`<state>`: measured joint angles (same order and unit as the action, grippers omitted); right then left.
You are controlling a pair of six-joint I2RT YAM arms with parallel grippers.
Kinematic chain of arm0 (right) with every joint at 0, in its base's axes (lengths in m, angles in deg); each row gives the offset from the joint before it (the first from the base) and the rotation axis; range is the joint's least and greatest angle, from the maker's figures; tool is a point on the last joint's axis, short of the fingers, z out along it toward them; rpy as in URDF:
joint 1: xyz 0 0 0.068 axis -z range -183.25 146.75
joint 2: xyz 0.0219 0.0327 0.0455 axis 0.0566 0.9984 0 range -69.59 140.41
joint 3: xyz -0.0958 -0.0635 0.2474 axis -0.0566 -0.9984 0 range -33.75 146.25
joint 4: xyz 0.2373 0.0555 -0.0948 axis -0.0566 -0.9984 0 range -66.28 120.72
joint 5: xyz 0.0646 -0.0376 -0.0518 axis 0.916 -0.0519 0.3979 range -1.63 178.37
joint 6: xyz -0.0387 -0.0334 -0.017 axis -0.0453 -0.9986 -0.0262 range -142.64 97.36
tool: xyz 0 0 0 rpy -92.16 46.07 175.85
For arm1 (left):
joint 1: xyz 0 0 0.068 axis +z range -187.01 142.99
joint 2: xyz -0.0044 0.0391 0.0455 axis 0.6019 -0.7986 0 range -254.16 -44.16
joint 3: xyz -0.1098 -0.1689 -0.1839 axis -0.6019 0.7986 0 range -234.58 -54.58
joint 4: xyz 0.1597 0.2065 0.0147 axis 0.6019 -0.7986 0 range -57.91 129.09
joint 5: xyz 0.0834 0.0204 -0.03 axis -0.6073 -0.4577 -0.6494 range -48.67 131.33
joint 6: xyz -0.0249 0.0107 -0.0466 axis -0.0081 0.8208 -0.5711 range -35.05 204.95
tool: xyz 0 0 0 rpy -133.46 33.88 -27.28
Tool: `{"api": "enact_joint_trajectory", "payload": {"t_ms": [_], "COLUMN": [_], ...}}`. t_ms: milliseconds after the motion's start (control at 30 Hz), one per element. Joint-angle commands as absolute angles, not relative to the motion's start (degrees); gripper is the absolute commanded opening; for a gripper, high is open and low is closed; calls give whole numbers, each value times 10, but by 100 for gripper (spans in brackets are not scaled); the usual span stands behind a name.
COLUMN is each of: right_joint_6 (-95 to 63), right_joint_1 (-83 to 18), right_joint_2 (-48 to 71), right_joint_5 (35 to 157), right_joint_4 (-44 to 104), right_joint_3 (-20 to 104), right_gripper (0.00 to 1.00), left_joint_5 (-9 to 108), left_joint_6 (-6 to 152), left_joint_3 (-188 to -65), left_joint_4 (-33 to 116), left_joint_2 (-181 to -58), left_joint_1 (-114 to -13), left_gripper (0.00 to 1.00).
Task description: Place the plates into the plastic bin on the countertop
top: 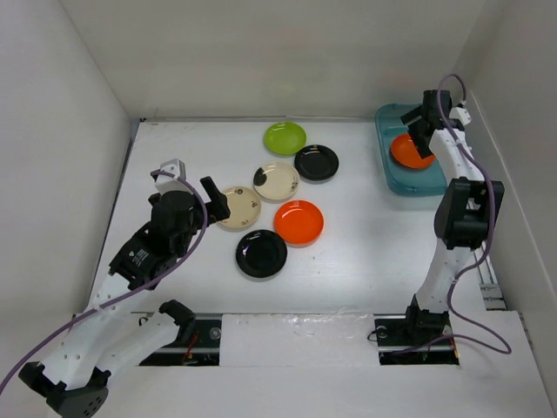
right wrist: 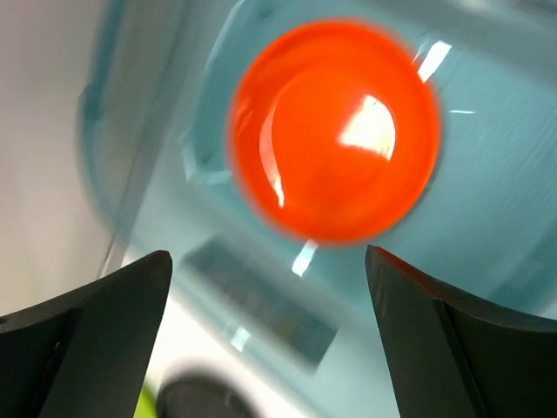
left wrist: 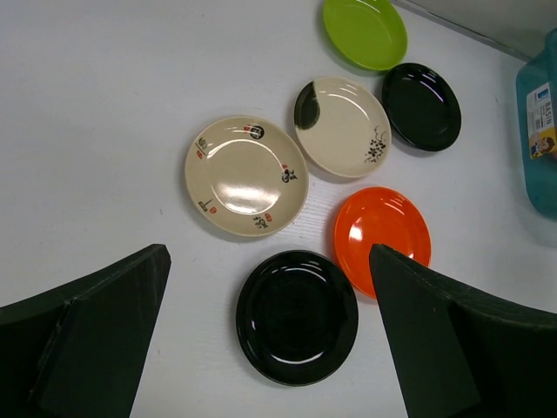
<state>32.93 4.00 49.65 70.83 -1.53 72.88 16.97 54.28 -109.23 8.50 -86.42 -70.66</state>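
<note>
Six plates lie on the white countertop [top: 174,139]: lime green [top: 285,138], black [top: 316,162], two cream [top: 276,181] [top: 239,207], orange [top: 298,222] and black [top: 261,253]. A second orange plate [top: 411,152] lies flat in the teal plastic bin [top: 387,174] at the back right. My right gripper [top: 416,124] is open and empty just above that plate [right wrist: 335,131], over the bin [right wrist: 487,218]. My left gripper [top: 211,202] is open and empty, hovering high by the left edge of the left cream plate.
White walls close in the countertop on the left, back and right. The bin's corner with a label [left wrist: 541,122] shows at the right edge of the left wrist view. A blurred black plate [right wrist: 200,401] shows beyond the bin in the right wrist view.
</note>
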Motion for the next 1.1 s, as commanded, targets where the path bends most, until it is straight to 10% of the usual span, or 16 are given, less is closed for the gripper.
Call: {"api": "enact_joint_trajectory", "payload": {"t_ms": [0, 433, 1067], "right_joint_6": [298, 305, 335], "right_joint_1": [-30, -230, -205], "right_joint_2": [356, 248, 488], "right_joint_5": [712, 780, 842], "right_joint_4": [66, 236, 270], "right_joint_3": [687, 381, 495], "right_gripper": [100, 92, 62], "left_joint_5": [172, 178, 183], "left_joint_6": [555, 555, 555], "left_joint_3": [-1085, -1085, -1085], "left_joint_4": [106, 106, 106], "left_joint_2": [-867, -885, -858], "left_joint_1": [-706, -706, -706], "left_gripper": [100, 100, 100]}}
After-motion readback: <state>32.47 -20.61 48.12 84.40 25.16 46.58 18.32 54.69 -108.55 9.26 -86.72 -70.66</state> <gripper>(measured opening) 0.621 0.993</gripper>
